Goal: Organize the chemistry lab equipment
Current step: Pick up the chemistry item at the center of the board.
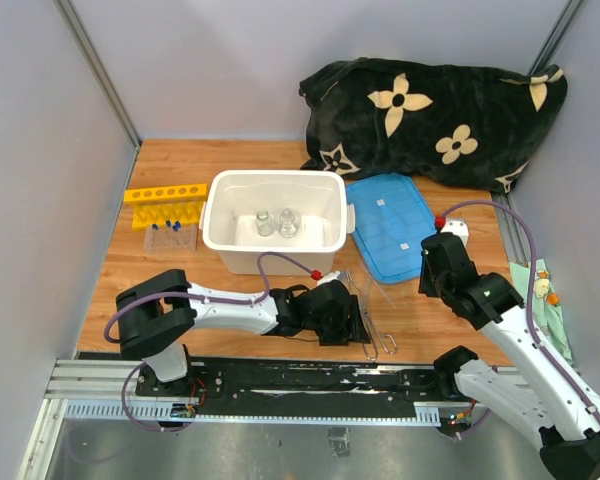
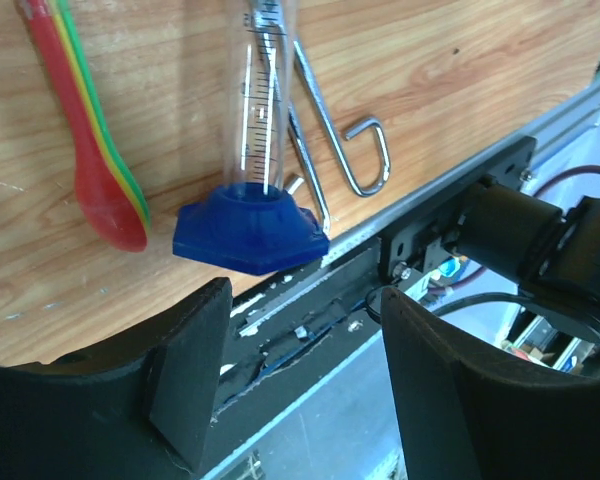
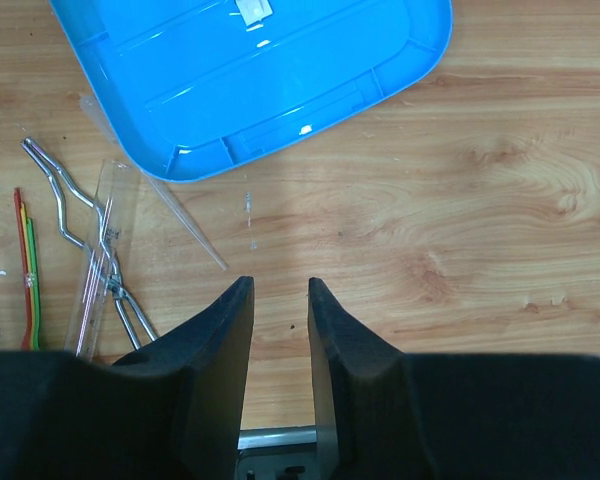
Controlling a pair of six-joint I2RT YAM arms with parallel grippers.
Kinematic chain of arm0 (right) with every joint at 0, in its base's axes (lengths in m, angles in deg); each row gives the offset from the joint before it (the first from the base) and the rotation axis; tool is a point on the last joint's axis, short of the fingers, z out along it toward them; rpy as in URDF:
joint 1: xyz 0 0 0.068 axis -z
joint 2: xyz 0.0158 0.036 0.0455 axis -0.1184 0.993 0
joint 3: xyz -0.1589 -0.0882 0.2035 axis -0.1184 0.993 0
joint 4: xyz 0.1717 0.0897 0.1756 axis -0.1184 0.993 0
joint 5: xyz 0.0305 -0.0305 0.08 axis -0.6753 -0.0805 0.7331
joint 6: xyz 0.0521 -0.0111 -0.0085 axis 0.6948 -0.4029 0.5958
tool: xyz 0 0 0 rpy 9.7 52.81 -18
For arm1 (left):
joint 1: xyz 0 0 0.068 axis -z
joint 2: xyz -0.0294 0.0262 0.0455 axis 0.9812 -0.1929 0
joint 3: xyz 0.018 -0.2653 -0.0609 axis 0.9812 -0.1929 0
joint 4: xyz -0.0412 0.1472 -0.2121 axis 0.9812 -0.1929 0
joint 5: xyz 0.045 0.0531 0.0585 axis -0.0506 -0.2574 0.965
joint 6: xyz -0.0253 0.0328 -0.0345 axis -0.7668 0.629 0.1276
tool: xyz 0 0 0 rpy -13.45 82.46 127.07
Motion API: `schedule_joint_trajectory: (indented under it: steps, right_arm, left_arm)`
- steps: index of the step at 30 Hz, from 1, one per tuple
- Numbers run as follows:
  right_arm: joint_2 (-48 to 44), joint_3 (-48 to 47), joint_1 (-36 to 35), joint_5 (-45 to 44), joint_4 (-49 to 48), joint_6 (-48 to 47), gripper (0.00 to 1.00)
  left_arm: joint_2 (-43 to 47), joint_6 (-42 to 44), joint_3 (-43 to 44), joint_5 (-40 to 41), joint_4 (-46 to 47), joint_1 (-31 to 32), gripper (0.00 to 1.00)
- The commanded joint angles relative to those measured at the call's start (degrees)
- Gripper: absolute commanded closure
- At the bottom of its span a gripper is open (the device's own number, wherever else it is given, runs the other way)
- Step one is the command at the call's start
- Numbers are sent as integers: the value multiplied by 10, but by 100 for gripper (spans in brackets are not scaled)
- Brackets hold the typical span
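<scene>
While two glass flasks (image 1: 275,224) stand in the white tub (image 1: 220,215), most work is judged undone: test tubes (image 1: 170,235) lie beside the yellow rack (image 1: 165,193); graduated cylinder (image 2: 258,120), tongs (image 2: 322,108) and spatula (image 2: 100,190) lie loose on the surface (image 3: 480,200). Left pincer (image 2: 302,310) wide, empty, near the cylinder's base; right pincer (image 3: 278,288) narrow, empty.

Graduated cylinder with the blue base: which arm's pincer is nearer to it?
Left. The left pincer sits right at the blue base of the graduated cylinder, jaws open and empty. The right pincer is off to its right, over the table near the blue lid.
</scene>
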Motion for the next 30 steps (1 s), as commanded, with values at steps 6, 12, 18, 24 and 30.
schedule_joint_trajectory:
  steps: [6,12,18,24,30]
  right_arm:
    - [-8,21,-7,-6,-23,-8,71]
    - [6,26,-7,0,-33,-9,71]
    - [9,20,-7,-1,-32,-12,71]
    - [-7,12,-7,-13,-21,-14,71]
    - [-21,3,-7,-22,-8,-15,71]
  left_arm:
    - [-4,59,66,66,-94,0,34]
    - [14,146,132,121,-201,7,34]
    - [-34,250,250,192,-325,25,35]
    - [-90,320,314,232,-385,29,37]
    - [-143,345,326,274,-410,30,39]
